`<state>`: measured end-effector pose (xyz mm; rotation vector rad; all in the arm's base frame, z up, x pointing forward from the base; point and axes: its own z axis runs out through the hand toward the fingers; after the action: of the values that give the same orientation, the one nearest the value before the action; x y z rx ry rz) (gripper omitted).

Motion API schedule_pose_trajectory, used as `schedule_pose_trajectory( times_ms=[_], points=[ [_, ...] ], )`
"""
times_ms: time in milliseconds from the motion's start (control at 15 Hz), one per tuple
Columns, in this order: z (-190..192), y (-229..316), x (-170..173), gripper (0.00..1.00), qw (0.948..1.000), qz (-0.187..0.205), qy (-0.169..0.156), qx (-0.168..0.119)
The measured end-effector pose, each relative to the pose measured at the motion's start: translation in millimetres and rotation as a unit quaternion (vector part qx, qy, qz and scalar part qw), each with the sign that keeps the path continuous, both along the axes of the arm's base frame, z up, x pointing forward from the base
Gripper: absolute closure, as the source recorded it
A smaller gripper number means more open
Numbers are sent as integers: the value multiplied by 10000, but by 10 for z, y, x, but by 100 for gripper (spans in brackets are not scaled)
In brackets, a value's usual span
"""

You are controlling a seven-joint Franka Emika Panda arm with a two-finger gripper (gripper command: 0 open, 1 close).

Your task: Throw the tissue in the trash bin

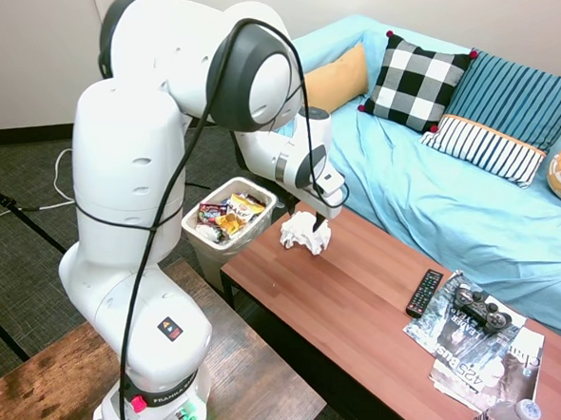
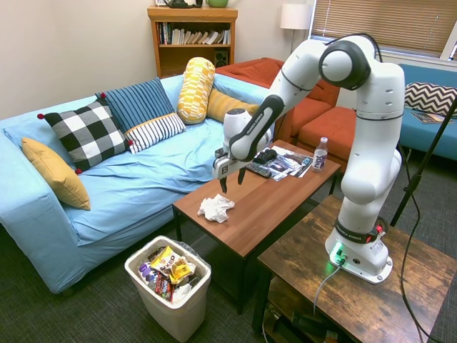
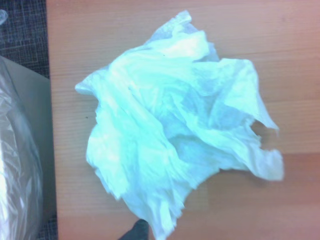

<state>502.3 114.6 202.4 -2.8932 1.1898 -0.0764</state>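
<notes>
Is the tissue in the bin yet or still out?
Out: the tissue lies crumpled on the table; the trash bin holds only wrappers.

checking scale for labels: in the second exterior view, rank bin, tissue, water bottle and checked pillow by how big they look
1. checked pillow
2. bin, though it sits nearer the camera
3. tissue
4. water bottle, farther away, so unsure against the tissue

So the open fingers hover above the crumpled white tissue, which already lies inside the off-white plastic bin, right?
Not quite. The crumpled white tissue lies on the reddish wooden coffee table, near the end by the off-white plastic bin, as the second exterior view shows. The open fingers do hover above it.
</notes>
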Motion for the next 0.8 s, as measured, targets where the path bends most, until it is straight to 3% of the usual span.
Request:
schedule_pose_trajectory(
  times_ms=[267, 533, 600, 800],
  points=[
    [-450, 265, 321, 0, 9998, 137, 36, -170],
    [-860, 380, 433, 0, 9990, 230, 176, -336],
    [-949, 400, 443, 100, 9989, 237, 216, -347],
    [-1125, 428, 455, 100, 9988, 209, 311, -328]
  ],
)
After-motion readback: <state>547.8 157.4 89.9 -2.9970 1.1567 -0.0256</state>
